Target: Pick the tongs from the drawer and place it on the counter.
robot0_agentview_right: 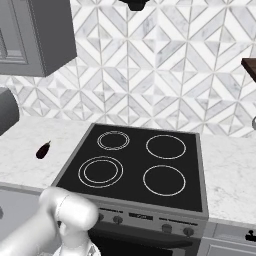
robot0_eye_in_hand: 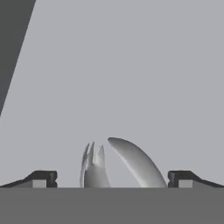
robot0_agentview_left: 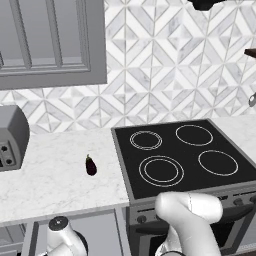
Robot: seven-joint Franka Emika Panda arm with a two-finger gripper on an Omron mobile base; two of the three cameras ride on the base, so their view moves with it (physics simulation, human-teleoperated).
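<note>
Hand view looks down into the drawer [robot0_eye_in_hand: 131,65], whose flat grey floor spreads out under the gripper [robot0_eye_in_hand: 112,178]. Its two dark fingertips [robot0_eye_in_hand: 43,177] stand far apart at either side of the bottom edge, wide open and holding nothing. Between them lie the tongs [robot0_eye_in_hand: 127,164]: a forked tip on one side and a rounded, spoon-like blade on the other, both rising from the bottom edge and pointing away from the hand. Their long axis seems to run roughly along the line of sight, crossing the line between the fingertips, so the open jaws already straddle both blades. Neither fingertip touches the metal, as far as can be told.

From the left base view, the arm bends down in front of the stove [robot0_agentview_left: 185,155] toward the drawer below the counter [robot0_agentview_left: 60,175], where a small eggplant [robot0_agentview_left: 91,165] lies on the marble. The coming move likely calls for closing straight in on the tongs, then lifting them to that marble.
</note>
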